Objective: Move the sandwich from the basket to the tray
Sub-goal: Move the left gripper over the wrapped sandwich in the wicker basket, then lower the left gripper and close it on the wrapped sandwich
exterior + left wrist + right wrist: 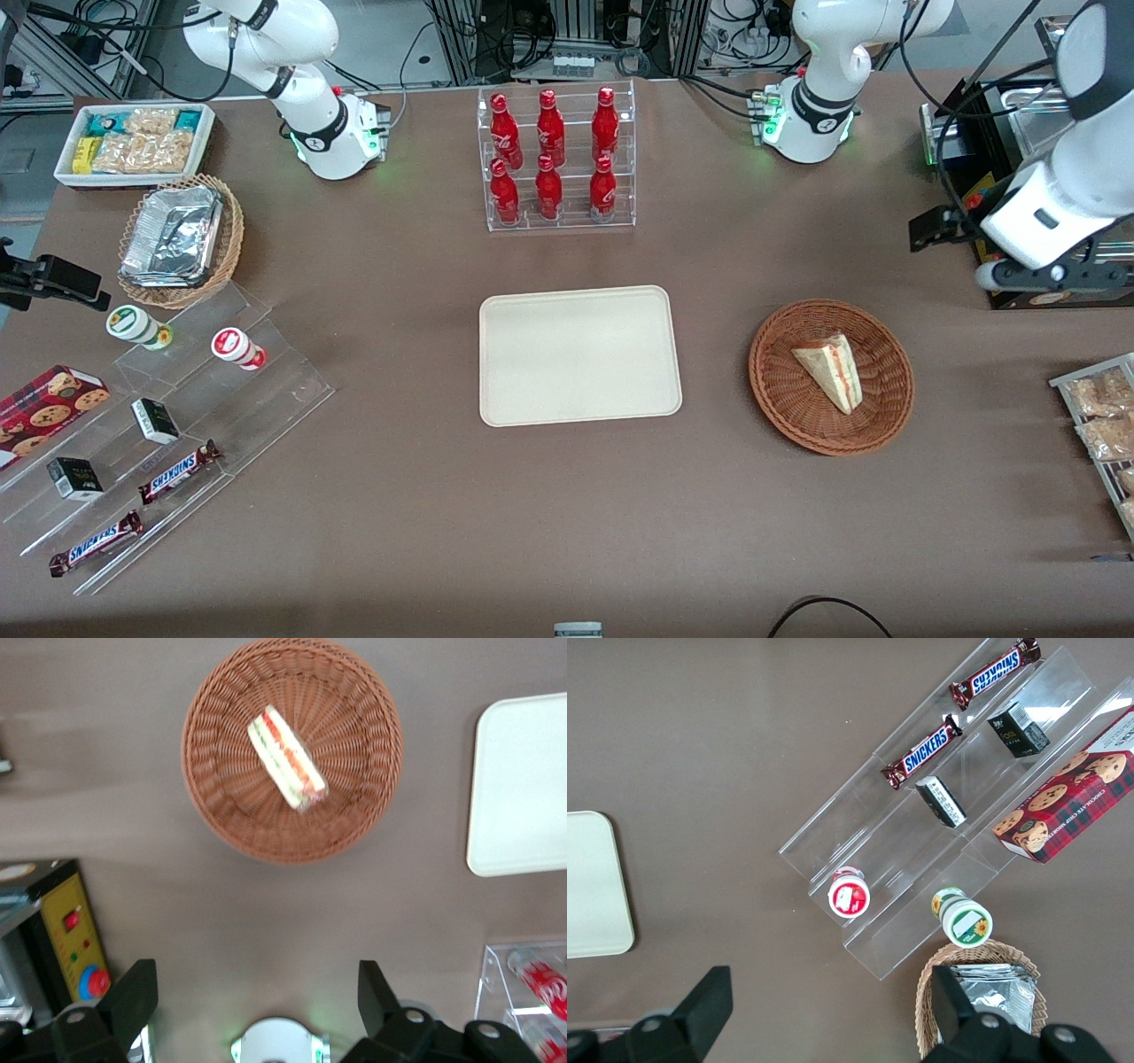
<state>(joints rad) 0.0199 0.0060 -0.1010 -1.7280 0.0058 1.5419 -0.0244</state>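
A: Where did the sandwich sit?

B: It lay inside the reddish-brown basket, roughly at the middle, resting on the weave with its red and green filling edge showing. In the left wrist view the sandwich lay diagonally in the basket.

A: And the tray?

B: The tray was flat on the brown tabletop, beside the basket and apart from it, with nothing on it. A clear rack of red bottles stood farther from the front camera than the tray.

A: What about the gripper?

B: The left arm's gripper was raised above the tabletop at the working arm's end, well apart from the basket and farther from the front camera than it. Its two dark fingers were spread wide with nothing between them. It touched neither sandwich nor basket.
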